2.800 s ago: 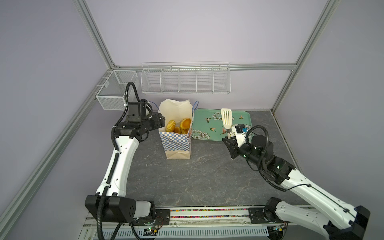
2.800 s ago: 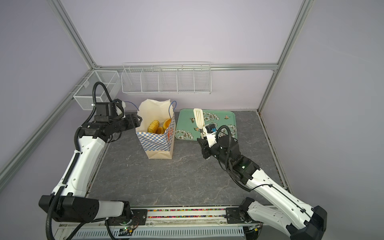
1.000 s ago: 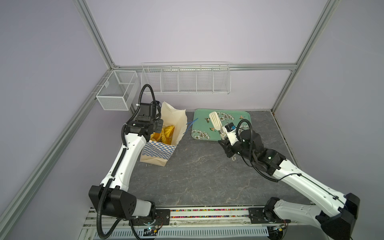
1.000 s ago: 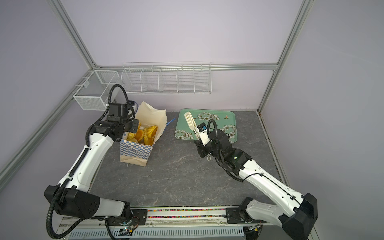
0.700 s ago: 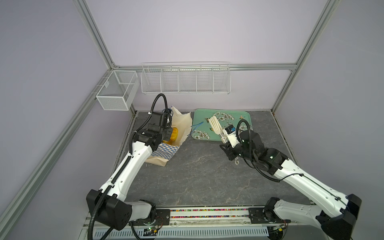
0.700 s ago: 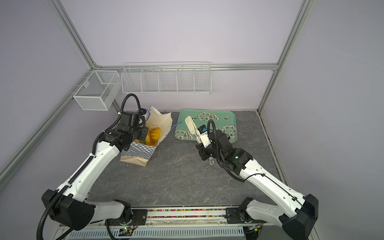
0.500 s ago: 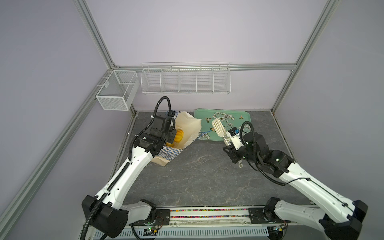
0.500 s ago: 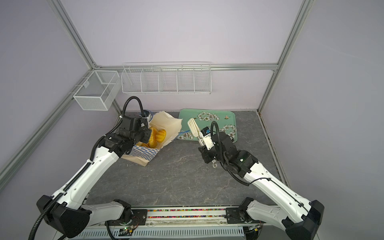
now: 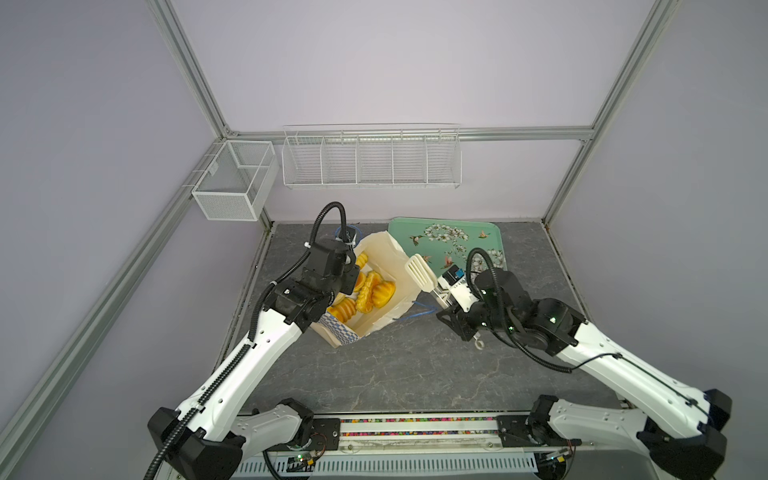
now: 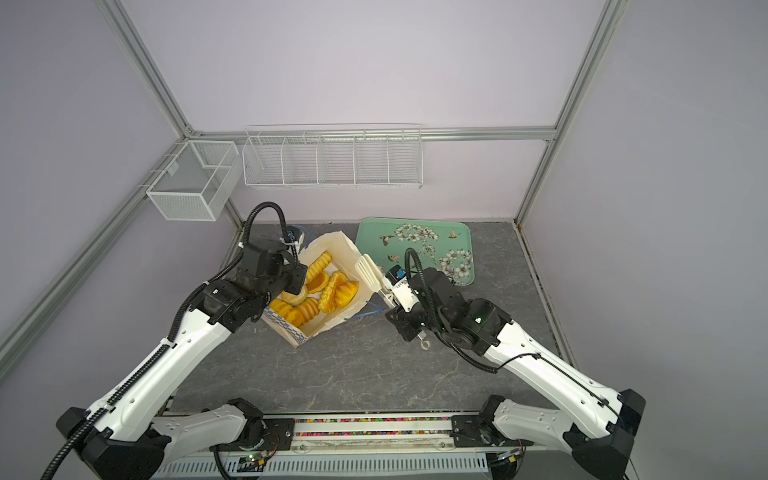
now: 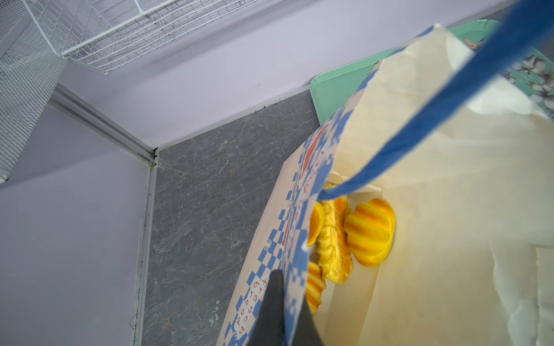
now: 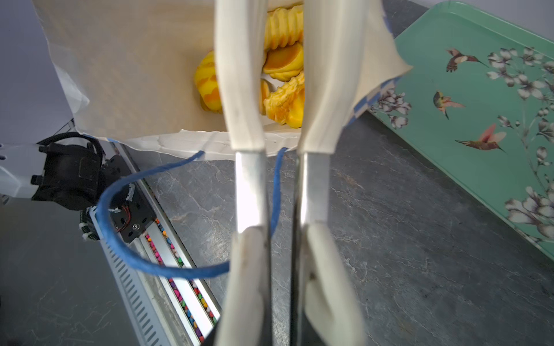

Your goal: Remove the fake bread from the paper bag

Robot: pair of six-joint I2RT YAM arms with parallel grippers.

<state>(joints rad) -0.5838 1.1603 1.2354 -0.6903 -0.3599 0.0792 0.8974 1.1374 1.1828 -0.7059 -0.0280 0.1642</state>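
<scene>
The paper bag (image 9: 388,253) (image 10: 338,245) lies tipped over at the left of the mat, its mouth turned toward the tray. Several glossy orange fake bread pieces (image 9: 376,293) (image 10: 334,293) (image 11: 370,232) (image 12: 283,99) show inside it. My left gripper (image 9: 347,274) (image 10: 297,276) (image 11: 289,287) is shut on the bag's checkered side wall at the rim. My right gripper (image 9: 446,295) (image 10: 392,297) (image 12: 281,239) is shut on the tongs (image 9: 420,272) (image 10: 368,270) (image 12: 250,185). Their white tips stand slightly apart at the bag's mouth, in front of the bread and holding nothing.
The green flowered tray (image 9: 478,232) (image 10: 457,232) (image 12: 479,125) lies at the back right, just beyond the bag. A blue cord handle (image 9: 419,309) (image 12: 120,239) trails on the mat under the tongs. White wire baskets (image 9: 370,158) hang on the back wall.
The left arm has tipped the upright bag over and swung its mouth to the right. The right gripper has brought the tongs left to the bag's mouth, and the tongs' arms have spread slightly.
</scene>
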